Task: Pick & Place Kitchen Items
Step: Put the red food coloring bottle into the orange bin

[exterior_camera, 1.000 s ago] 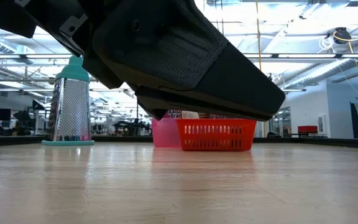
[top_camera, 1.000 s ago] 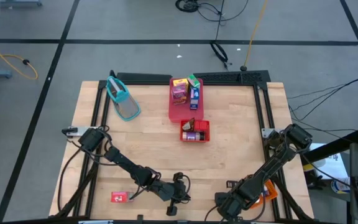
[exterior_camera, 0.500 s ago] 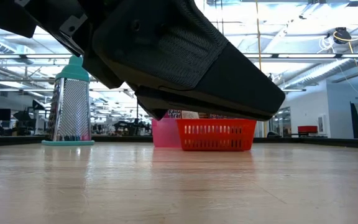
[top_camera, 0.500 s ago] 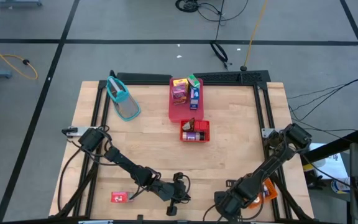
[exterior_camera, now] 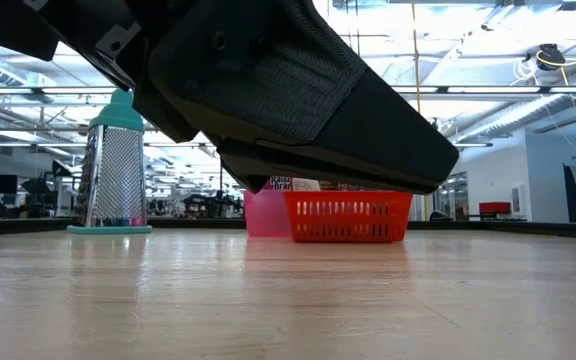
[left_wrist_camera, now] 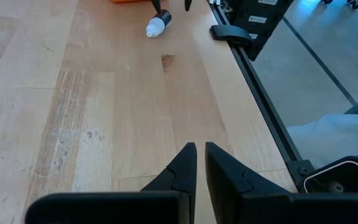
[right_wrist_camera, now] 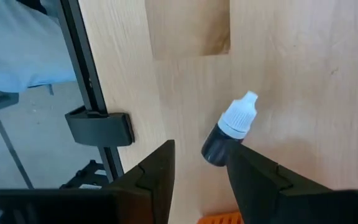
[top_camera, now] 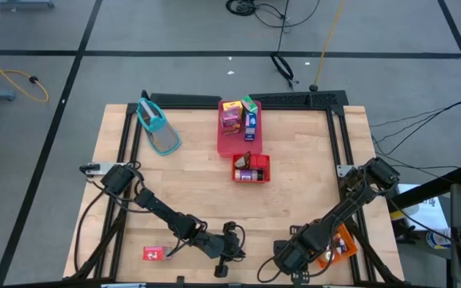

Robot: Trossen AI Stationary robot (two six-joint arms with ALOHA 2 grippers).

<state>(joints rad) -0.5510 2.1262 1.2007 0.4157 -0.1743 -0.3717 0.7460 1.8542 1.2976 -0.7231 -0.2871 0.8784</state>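
While the left gripper (top_camera: 229,240) rests low near the table's front edge with its fingers (left_wrist_camera: 180,171) drawn almost together, only a thin slit between them and nothing held, the right gripper (top_camera: 288,258) hangs over the front right corner of the wooden table (top_camera: 190,184). In the right wrist view its two dark fingers (right_wrist_camera: 154,171) stand apart, and a small dark dropper bottle with a white cap (right_wrist_camera: 229,130) lies on its side on the wood just ahead of them, its dark end reaching into the gap close to one finger; I cannot tell whether it touches. The same bottle (left_wrist_camera: 157,25) shows far off in the left wrist view, lying near the table's black frame rail (left_wrist_camera: 253,81) and just beside an orange bin (left_wrist_camera: 129,1). From above, that orange bin (top_camera: 338,245) sits partly under the right arm at the table's right front edge.

Farther back, near the middle, a small red mesh basket (top_camera: 252,169) holds a little bottle, and just behind it a flat pink tray (top_camera: 226,140) carries upright cartons: a yellow-and-purple carton (top_camera: 231,116) and a blue-and-green carton (top_camera: 250,117) side by side. A teal-handled box grater (top_camera: 157,126) stands towards the back left. A small red packet (top_camera: 153,254) lies at the front left corner, well apart from the left gripper. In the low view the left arm fills the upper part, with the grater (exterior_camera: 116,165) and red basket (exterior_camera: 348,217) beyond.
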